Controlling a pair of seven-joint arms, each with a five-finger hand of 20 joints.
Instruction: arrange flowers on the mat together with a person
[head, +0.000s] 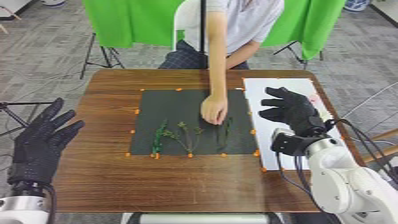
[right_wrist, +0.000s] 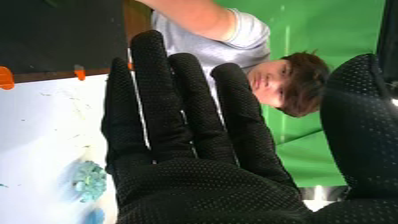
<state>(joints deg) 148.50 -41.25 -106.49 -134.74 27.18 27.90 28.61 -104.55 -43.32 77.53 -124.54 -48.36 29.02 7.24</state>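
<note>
From where I stand, the robot's left hand (head: 35, 150) is up by the table's left edge, open, with its fingers spread and nothing in it. Its right hand (head: 289, 109) is above the white sheet (head: 282, 161) on the right side of the brown wooden table (head: 102, 185), open too and empty, the fingers long and fairly straight in the right wrist view. Left of that sheet, the black mat (head: 160, 102) lies flat, with bits of orange tape (head: 179, 89) around its edges. Three green sprigs are on it, roughly side by side and running away from the robot: a narrow leafy one (head: 160, 138) on the left, a branching one (head: 188, 138) in the middle and a slim one (head: 223, 135) on the right. The person across the table has an arm stretched over the mat, their hand (head: 214, 109) down at the slim one's far end; I can't tell whether they are pinching it. A pale blue-green flower (right_wrist: 90, 181) lies on the white sheet.
</note>
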